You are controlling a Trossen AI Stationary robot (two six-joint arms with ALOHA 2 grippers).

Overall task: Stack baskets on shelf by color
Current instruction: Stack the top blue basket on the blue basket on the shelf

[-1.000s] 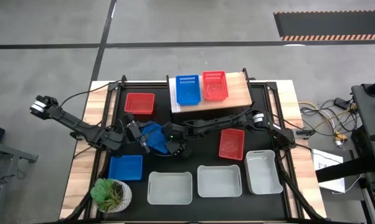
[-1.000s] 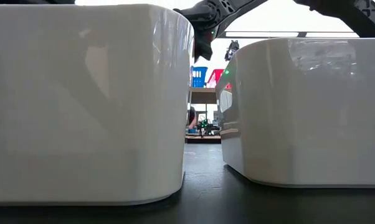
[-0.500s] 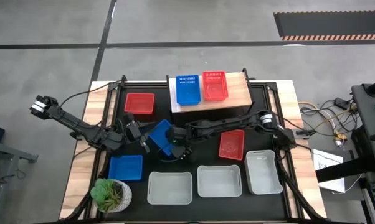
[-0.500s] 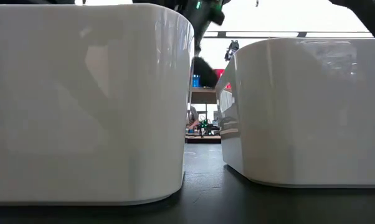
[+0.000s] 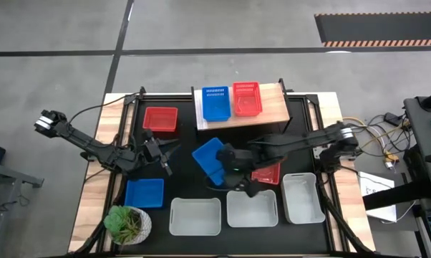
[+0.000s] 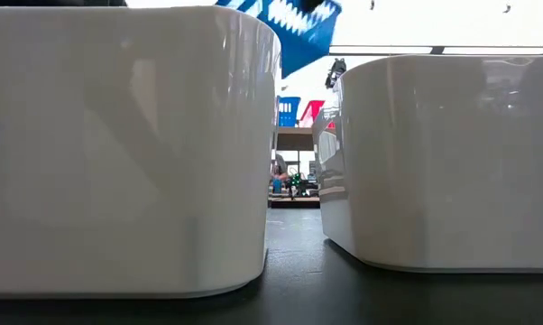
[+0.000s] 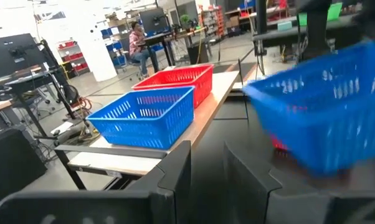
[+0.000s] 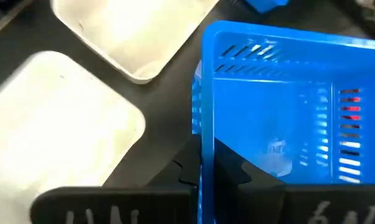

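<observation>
High view: my right claw (image 5: 230, 170) is clamped on the near wall of a blue basket (image 5: 210, 159), which hangs tilted above the black table (image 5: 187, 188), one corner dipping lower than the rest. Right wrist view confirms the grip: my fingers (image 8: 194, 163) straddle the rim, one inside and one outside. My left claw (image 5: 160, 153) waits off to the left of the basket, fingers apart and holding nothing. The shelf (image 5: 271, 109) lies ahead of my right claw, already carrying one blue basket (image 5: 215, 102) and one red basket (image 5: 246, 98) side by side. Directly below my right claw sit white baskets (image 5: 252, 208); a loose red one (image 5: 268, 172) lies just beside it. Risks, as I judge them: a single-wall pinch lets the basket swing or slip as I carry it; the tilt could catch a corner on the shelf's blue basket instead of nesting, shoving it or the red neighbour off the board
</observation>
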